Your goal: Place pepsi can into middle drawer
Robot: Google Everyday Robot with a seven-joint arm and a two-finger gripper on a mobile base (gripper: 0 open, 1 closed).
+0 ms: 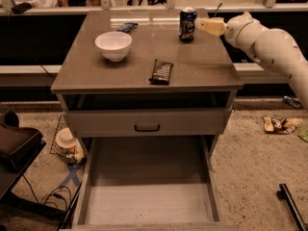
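The pepsi can (187, 24), dark blue with a silver top, stands upright at the back right of the cabinet top. My gripper (201, 25) is just to the right of the can at about its height, very close to it; I cannot tell whether it touches. The white arm reaches in from the right. The middle drawer (149, 203) is pulled far out at the bottom of the view, its pale grey floor bare.
A white bowl (113, 44) sits at the left of the cabinet top (202, 69), a flat dark snack bar (161, 71) lies near the front middle, and a blue packet (127, 27) lies at the back. A closed drawer front with a black handle (147, 127) is above the open drawer.
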